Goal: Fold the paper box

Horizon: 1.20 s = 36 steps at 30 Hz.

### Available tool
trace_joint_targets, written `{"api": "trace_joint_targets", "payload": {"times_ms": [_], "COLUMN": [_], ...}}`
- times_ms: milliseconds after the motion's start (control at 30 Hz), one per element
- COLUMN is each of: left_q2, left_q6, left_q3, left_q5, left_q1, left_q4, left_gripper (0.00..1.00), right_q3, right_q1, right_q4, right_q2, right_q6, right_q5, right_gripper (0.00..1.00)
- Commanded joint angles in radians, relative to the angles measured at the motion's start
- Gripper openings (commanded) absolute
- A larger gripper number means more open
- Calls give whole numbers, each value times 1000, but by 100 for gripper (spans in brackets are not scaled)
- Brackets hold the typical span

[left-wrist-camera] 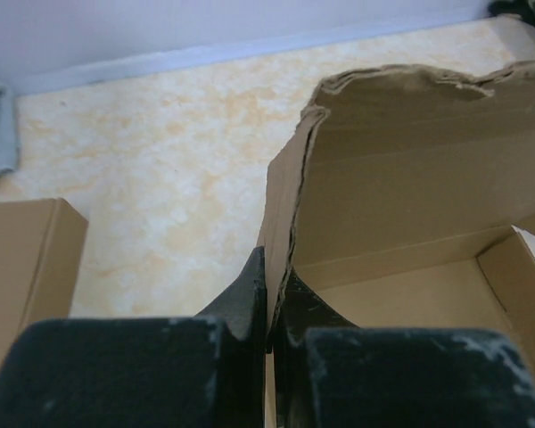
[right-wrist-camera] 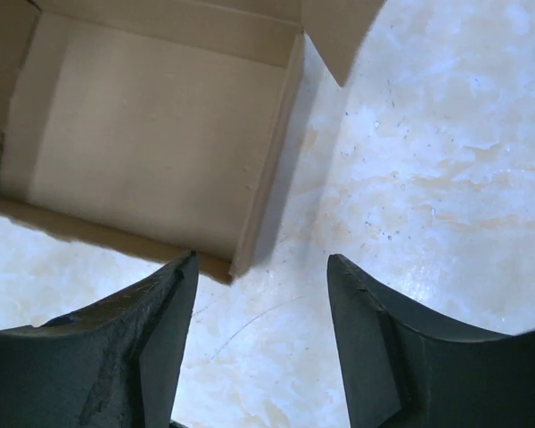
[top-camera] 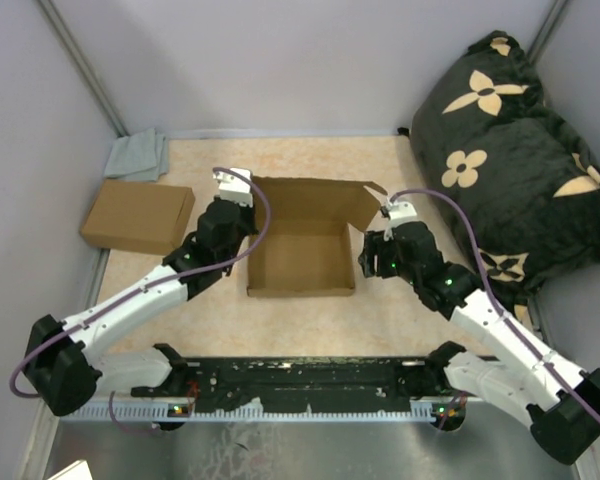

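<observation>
Cushion, spare box flank paper box; gaps seem passable.

A table fills the middle of the overhead view, with both arm bases at its near edge. The paper box sits on the table at centre, between the two arms, its lid panel rising along the far side. The left gripper is closed on the lid panel's left side flap, one finger inside the flap and one outside. The right gripper is over the table just right of the box's near right corner, apart from it. A second cardboard box lies on the table well left of the paper box. A cloth lies behind it, in the far left corner. A cushion rests along the right edge, behind the right arm.
</observation>
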Motion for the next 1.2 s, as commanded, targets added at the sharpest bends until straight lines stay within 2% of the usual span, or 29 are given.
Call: {"api": "trace_joint_targets", "payload": {"times_ms": [0,100,233,667,833,900,1033,1167], "left_q2": [15,10,0,-35,-40,-40,-44,-56], "left_q6": [164,212,191,141,131,125,106,60], "left_q3": [-68,-136,-192,-242,-231,-228,-225,-220], "left_q5": [-117,-132,-99,-57,-42,-34,-21,23], "left_q1": [-4,-3,-4,-4,-4,-4,-4,-4], "left_q4": [246,363,417,417,396,386,360,336], "left_gripper": [0,0,0,0,0,0,0,0], "right_q3": [61,108,153,162,110,100,127,143], "right_q1": [8,8,2,-43,-62,-69,-69,-70], "right_q4": [20,13,28,253,442,484,464,428], "right_q2": [22,58,116,244,259,267,302,303], "right_q6": [-52,-68,-96,-246,-284,-280,-263,-223], "right_q5": [32,72,131,194,139,102,19,-51], "right_gripper": [62,64,68,69,67,63,37,22]}}
